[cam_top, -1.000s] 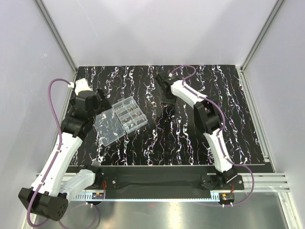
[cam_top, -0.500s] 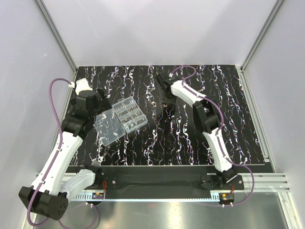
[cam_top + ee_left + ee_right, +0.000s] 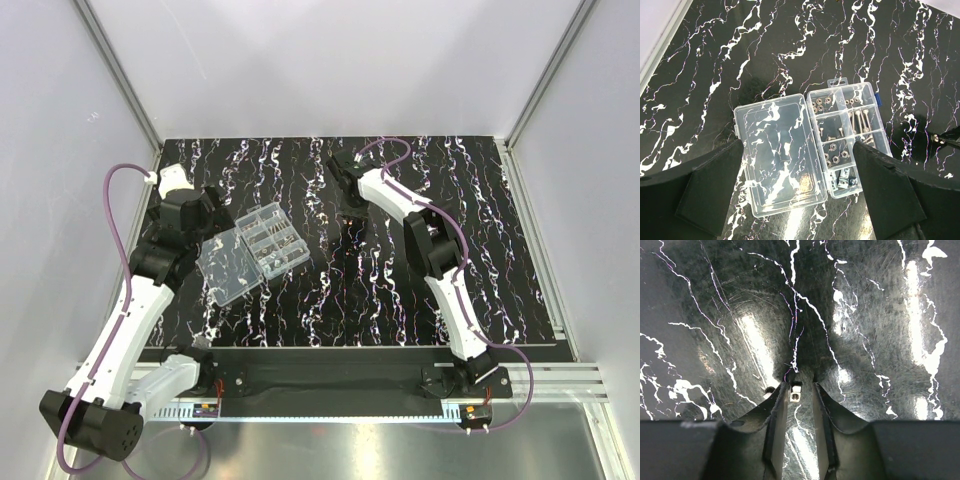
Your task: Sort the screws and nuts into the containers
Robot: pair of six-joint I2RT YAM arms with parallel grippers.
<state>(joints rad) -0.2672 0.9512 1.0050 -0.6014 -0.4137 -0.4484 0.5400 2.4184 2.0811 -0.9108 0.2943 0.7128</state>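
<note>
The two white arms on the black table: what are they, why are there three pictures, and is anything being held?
They are two robot arms, each ending in a two-finger gripper. The wide picture comes from a fixed camera above and behind them. The other two come from a small camera on each wrist, looking down at the work.

On the marbled table lies a clear organiser box. Its lid is folded open flat, and there are screws and nuts in its compartments.

The left gripper hovers above the box, wide open and empty. The right gripper is down at the table farther right, its fingers narrowly apart on either side of one small silvery nut. A gap shows beside that nut, so it does not look gripped yet.
</note>
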